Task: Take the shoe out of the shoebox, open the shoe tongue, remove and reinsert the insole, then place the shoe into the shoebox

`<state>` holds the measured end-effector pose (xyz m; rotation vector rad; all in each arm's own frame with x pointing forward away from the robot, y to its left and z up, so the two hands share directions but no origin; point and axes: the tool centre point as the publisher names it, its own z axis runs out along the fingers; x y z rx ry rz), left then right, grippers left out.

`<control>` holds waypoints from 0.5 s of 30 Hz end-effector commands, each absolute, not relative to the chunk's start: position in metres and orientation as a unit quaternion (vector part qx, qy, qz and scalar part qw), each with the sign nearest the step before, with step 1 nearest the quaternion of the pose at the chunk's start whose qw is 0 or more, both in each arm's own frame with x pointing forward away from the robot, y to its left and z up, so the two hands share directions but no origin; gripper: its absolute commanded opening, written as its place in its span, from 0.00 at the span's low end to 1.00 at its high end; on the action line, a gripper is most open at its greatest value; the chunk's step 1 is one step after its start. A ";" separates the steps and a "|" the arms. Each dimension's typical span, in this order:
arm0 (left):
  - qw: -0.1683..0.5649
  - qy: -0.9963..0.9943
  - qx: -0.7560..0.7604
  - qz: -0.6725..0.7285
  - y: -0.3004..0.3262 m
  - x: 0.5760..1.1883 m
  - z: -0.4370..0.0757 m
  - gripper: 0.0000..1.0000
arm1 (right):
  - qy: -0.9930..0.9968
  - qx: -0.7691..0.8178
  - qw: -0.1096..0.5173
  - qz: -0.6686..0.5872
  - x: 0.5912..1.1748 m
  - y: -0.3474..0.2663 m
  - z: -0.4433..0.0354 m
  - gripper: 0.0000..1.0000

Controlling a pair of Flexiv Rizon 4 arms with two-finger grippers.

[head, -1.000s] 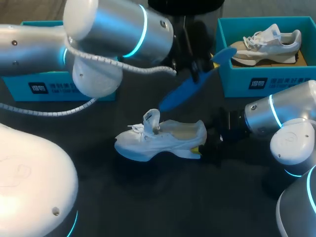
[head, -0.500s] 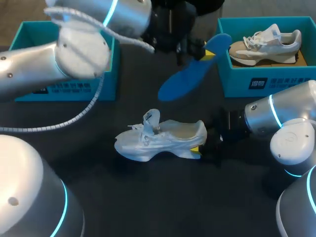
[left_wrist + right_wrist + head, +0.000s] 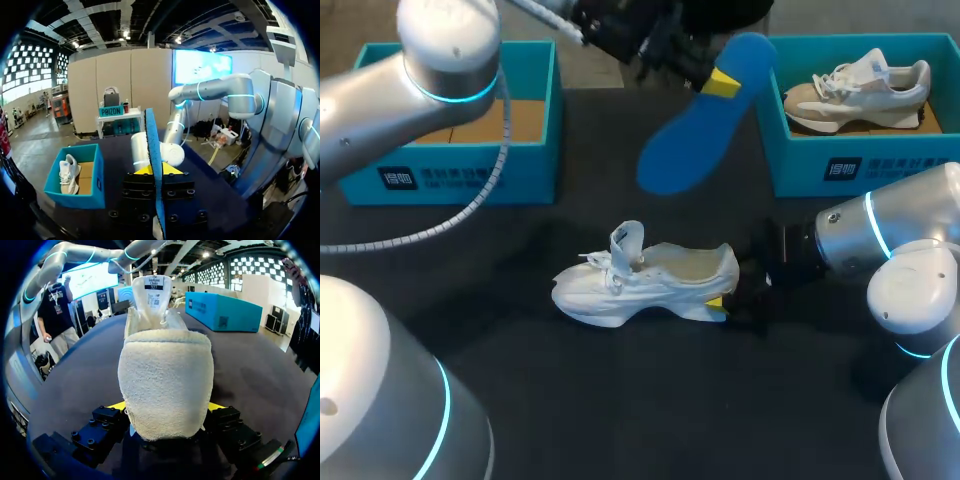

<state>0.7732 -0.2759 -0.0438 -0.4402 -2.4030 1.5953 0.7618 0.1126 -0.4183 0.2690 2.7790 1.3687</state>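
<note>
Left gripper (image 3: 721,82) pinches insole (image 3: 688,145).

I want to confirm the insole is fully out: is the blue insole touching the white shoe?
Apart. The head view shows dark table between the blue insole, held in the left gripper, and the white shoe.

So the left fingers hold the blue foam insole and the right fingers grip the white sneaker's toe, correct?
No: per the right wrist view, the right fingers grip the white sneaker by its heel; the left fingers hold the blue foam insole.
</note>
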 end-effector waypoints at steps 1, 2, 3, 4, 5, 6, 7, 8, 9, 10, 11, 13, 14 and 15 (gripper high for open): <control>0.092 -0.813 -0.143 0.556 -0.264 0.759 -0.034 0.00 | 0.894 0.087 0.016 0.439 0.763 0.111 -0.421 0.00; 0.088 -0.812 -0.139 0.560 -0.262 0.756 -0.031 0.00 | 0.894 0.087 0.016 0.439 0.763 0.111 -0.421 0.00; 0.086 -0.810 -0.144 0.561 -0.261 0.753 -0.027 0.00 | 0.894 0.087 0.016 0.439 0.763 0.111 -0.421 0.00; 0.083 -0.808 -0.138 0.566 -0.260 0.751 -0.025 0.00 | 0.894 0.087 0.016 0.439 0.763 0.111 -0.421 0.00; 0.082 -0.808 -0.136 0.567 -0.259 0.750 -0.023 0.00 | 0.894 0.087 0.016 0.439 0.763 0.111 -0.421 0.00; 0.081 -0.807 -0.129 0.571 -0.259 0.749 -0.021 0.00 | 0.894 0.087 0.016 0.439 0.763 0.111 -0.421 0.00; 0.081 -0.806 -0.125 0.573 -0.258 0.749 -0.019 0.00 | 0.894 0.087 0.016 0.439 0.763 0.111 -0.421 0.00; 0.080 -0.808 -0.124 0.571 -0.257 0.749 -0.018 0.00 | 0.894 0.087 0.016 0.439 0.763 0.111 -0.421 0.00; 0.080 -0.808 -0.124 0.571 -0.257 0.749 -0.018 0.00 | 0.894 0.087 0.016 0.439 0.763 0.111 -0.421 0.00; 0.080 -0.808 -0.124 0.571 -0.257 0.749 -0.018 0.00 | 0.894 0.087 0.016 0.439 0.763 0.111 -0.421 0.00; 0.080 -0.808 -0.124 0.571 -0.257 0.749 -0.018 0.00 | 0.894 0.087 0.016 0.439 0.763 0.111 -0.421 0.00; 0.080 -0.808 -0.124 0.571 -0.257 0.749 -0.018 0.00 | 0.894 0.087 0.016 0.439 0.763 0.111 -0.421 0.00; 0.080 -0.808 -0.124 0.571 -0.257 0.749 -0.018 0.00 | 0.894 0.087 0.016 0.439 0.763 0.111 -0.421 0.00; 0.080 -0.808 -0.124 0.571 -0.257 0.749 -0.018 0.00 | 0.894 0.087 0.016 0.439 0.763 0.111 -0.421 0.00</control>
